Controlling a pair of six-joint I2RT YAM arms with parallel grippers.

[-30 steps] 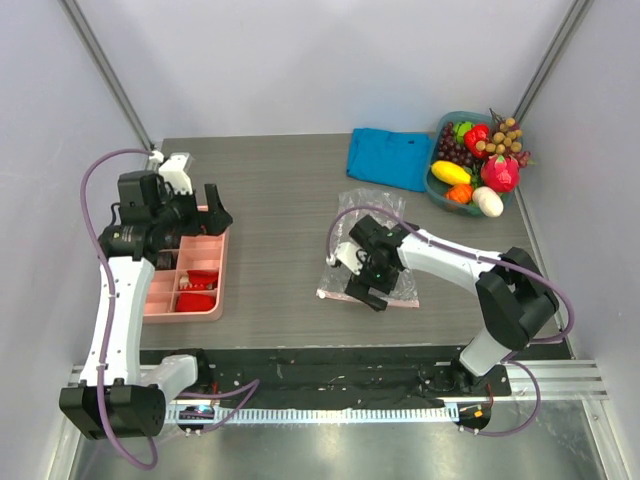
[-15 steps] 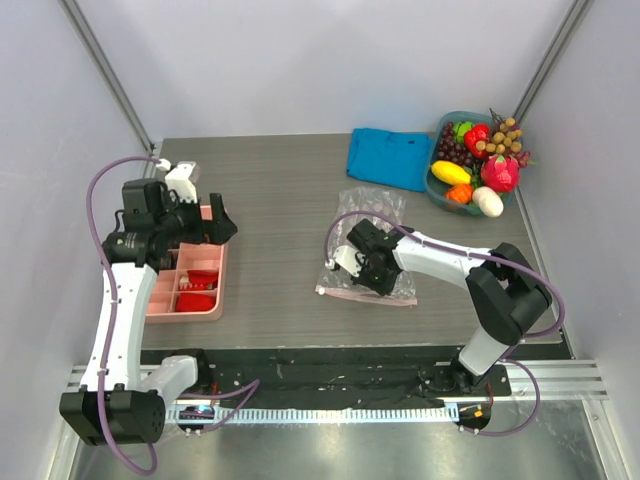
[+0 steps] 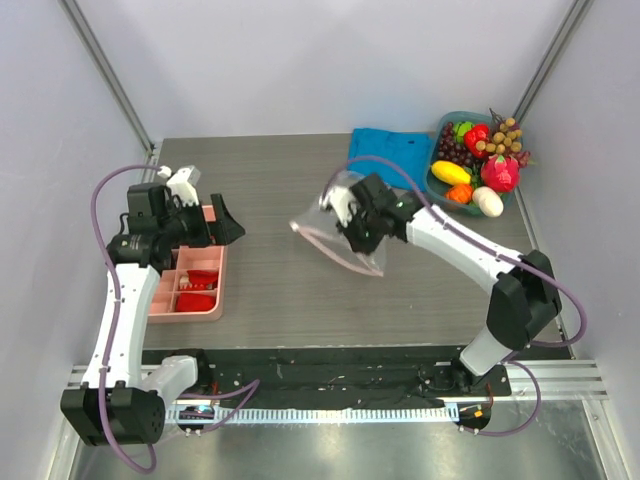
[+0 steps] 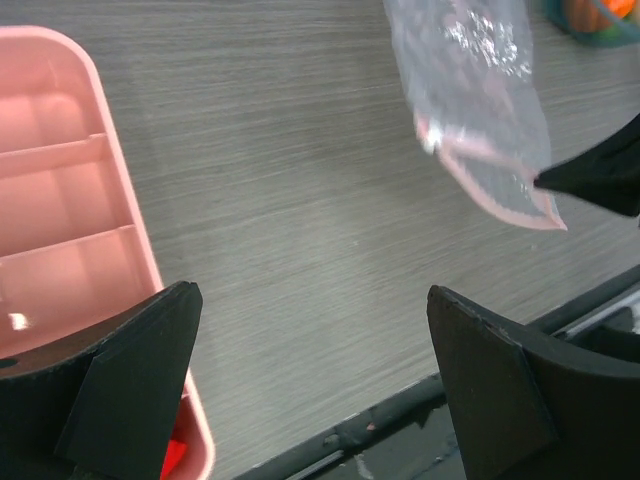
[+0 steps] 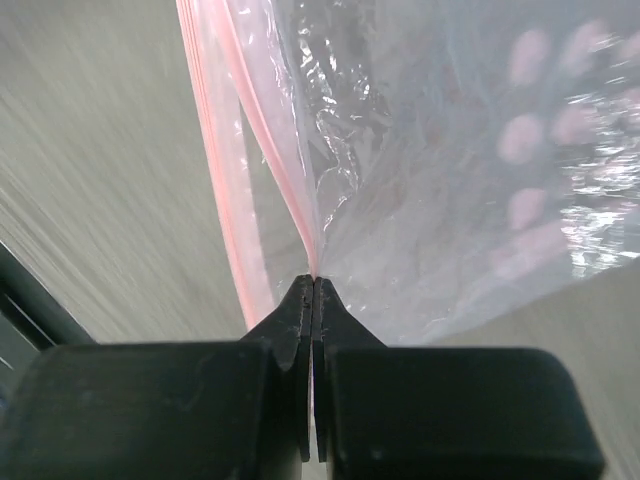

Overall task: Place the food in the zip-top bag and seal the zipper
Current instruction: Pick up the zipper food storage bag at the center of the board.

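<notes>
The zip-top bag (image 3: 325,232) hangs lifted off the table, clear and crinkly with faint pink dots (image 5: 450,180). My right gripper (image 3: 358,240) is shut on one lip of its pink zipper (image 5: 290,190) at the mouth edge. The other lip (image 5: 225,200) hangs apart, so the mouth gapes. In the left wrist view the bag (image 4: 470,90) dangles at upper right. The food (image 3: 472,165), glossy toy fruits and vegetables, sits in a teal basket at the back right. My left gripper (image 3: 225,225) (image 4: 310,295) stands open and holds nothing, above the pink tray's right edge.
A pink compartment tray (image 3: 222,280) with red pieces lies at the left, its rim (image 4: 120,200) under my left fingers. A folded blue cloth (image 3: 390,155) lies at the back beside the teal basket (image 3: 432,185). The table's dark front rail (image 3: 330,360) runs along the near edge.
My right gripper closed on the bag's mouth edge and raised it off the table, up and toward the back. The left gripper drifted slightly right, still open.
</notes>
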